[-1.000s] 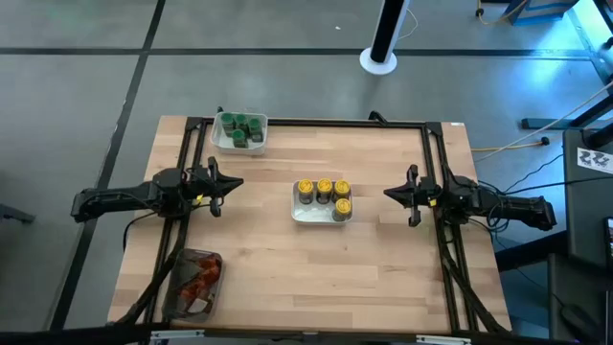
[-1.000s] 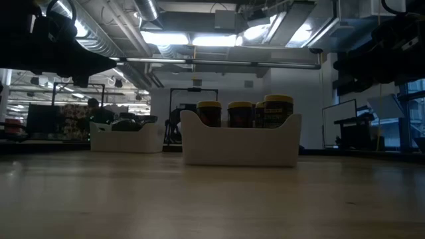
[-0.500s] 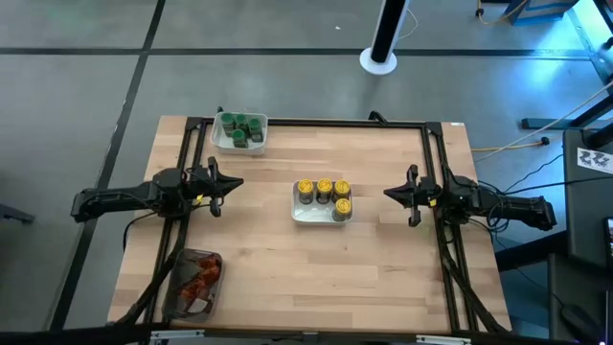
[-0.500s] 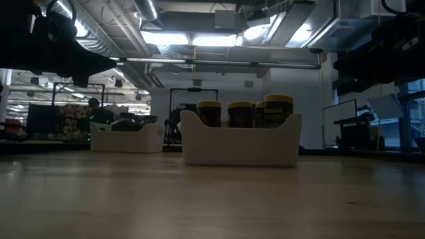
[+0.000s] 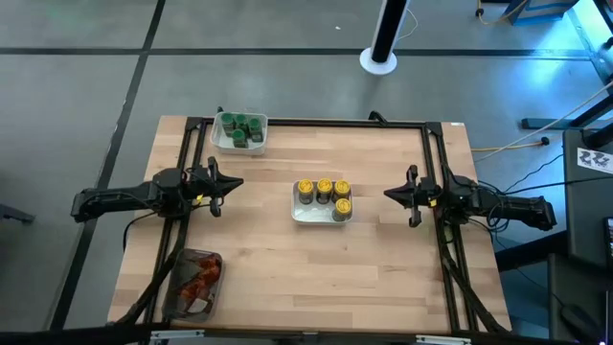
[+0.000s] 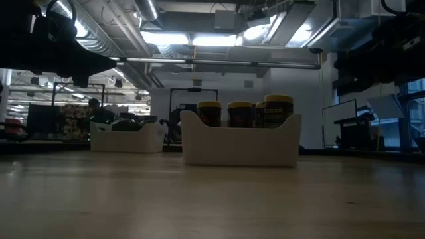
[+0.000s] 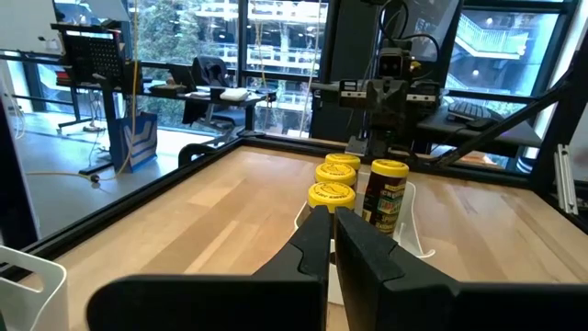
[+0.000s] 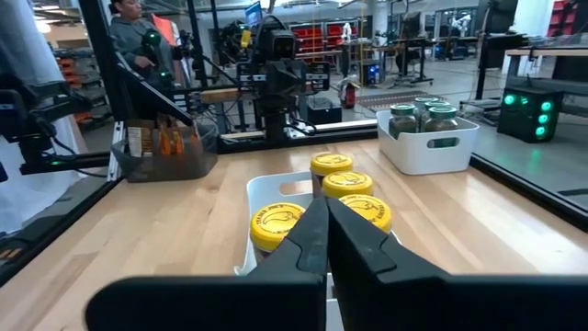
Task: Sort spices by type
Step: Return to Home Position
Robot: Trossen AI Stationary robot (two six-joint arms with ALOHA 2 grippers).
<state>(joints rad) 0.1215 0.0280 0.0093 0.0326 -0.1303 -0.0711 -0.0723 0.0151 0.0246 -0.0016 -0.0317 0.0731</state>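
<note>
Several yellow-lidded jars (image 5: 324,193) stand in a white tray (image 5: 321,217) at the table's middle. Green-lidded jars (image 5: 239,126) fill a second white tray (image 5: 224,144) at the far left. Red-orange packets (image 5: 197,283) lie in a clear grey tub (image 5: 182,305) at the near left. My left gripper (image 5: 238,184) hovers shut and level to the left of the yellow jars, pointing at them. My right gripper (image 5: 388,194) hovers shut on their right, also pointing at them. Each stands well apart from the tray.
Black frame rails (image 5: 436,172) run along the table's left, right and far edges. A white pole base (image 5: 379,59) stands on the floor beyond the far edge. A person (image 8: 138,37) shows in the room beyond the table. Bare wood lies around the middle tray.
</note>
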